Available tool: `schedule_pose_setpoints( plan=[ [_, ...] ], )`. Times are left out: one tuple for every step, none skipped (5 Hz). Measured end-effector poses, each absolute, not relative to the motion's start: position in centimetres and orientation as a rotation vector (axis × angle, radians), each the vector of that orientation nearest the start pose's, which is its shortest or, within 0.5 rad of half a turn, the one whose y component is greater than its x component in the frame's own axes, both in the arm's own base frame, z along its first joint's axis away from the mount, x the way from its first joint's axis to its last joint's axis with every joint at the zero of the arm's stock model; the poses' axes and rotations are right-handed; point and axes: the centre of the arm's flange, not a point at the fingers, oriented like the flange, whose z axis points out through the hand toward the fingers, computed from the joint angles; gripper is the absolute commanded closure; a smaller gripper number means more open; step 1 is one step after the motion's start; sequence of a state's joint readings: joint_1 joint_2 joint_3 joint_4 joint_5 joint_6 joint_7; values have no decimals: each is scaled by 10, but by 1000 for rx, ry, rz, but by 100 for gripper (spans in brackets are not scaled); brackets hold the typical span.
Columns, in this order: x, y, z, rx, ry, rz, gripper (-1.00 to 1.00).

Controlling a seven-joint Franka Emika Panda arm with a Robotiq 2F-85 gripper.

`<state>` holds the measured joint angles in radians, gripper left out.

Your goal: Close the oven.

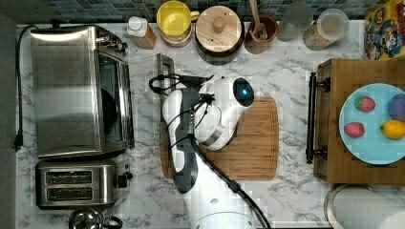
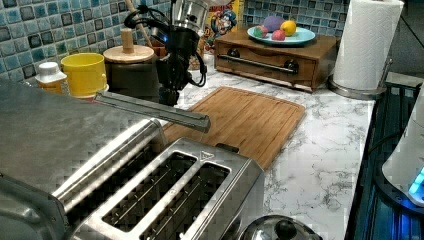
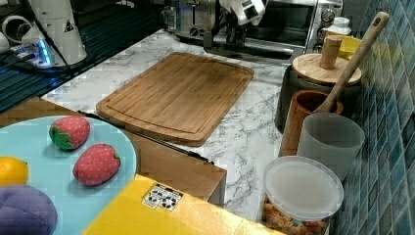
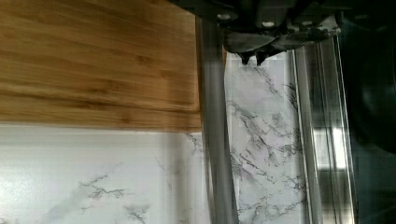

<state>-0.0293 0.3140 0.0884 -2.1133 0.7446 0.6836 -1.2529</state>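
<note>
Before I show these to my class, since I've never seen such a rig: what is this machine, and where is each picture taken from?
The white machine is a robot arm standing at a marble counter. One camera looks straight down, two look from the sides, and one rides on the wrist. On the counter are an oven with its glass door folded down, a toaster and a board. The gripper is over the door beside its handle, fingers together, holding nothing.

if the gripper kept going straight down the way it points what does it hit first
Probably the open oven door's glass, just beside its bar handle; the gripper hangs right above it, though depth is unclear.
</note>
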Motion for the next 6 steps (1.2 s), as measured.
schedule_pose_setpoints(
  plan=[
    [570,75,282,-2630,-10,112,100],
    [578,104,308,-2709,-135,116,100],
    [583,146,336,-2768,-269,106,100],
    [581,210,363,-2837,-344,63,100],
    [563,290,385,-2939,-364,-19,100],
    [540,349,394,-3159,-419,-130,100]
  ],
)
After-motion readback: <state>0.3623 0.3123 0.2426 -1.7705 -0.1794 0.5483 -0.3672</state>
